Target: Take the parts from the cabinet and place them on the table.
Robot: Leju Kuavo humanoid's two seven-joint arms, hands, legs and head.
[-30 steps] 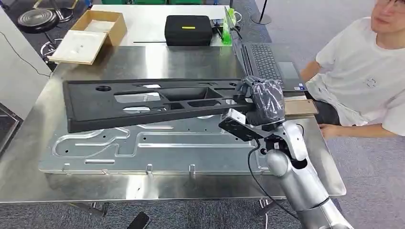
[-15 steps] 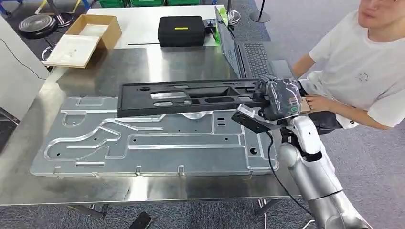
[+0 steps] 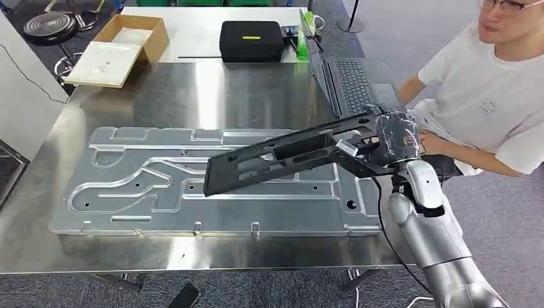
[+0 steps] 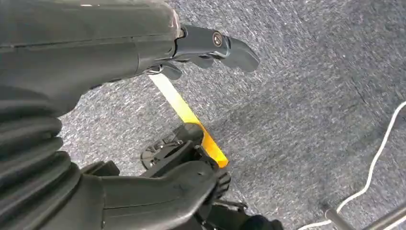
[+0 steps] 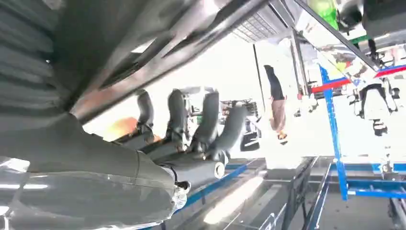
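Observation:
A long black moulded panel [image 3: 282,157] with several cut-outs hangs tilted above the table. Its far end slopes down toward the middle of a large silver metal plate [image 3: 141,186] that lies flat on the steel table [image 3: 192,90]. My right hand [image 3: 396,136] is at the panel's right end near the table's right edge. In the right wrist view the hand's fingers [image 5: 191,124] stand half open, clear of the panel [image 5: 143,43]. My left hand [image 4: 95,48] hangs over grey carpet with its fingers apart, holding nothing.
A person in a white shirt [image 3: 494,102] sits close at the right, an arm near my right hand. An open laptop [image 3: 343,80], a black case [image 3: 251,40], a green bottle [image 3: 304,38] and a cardboard box [image 3: 122,48] stand at the back.
My right hand has moved right with the panel. The panel has swung from level across the table to a slant, its free end lower and nearer the plate's middle. The view has shifted slightly.

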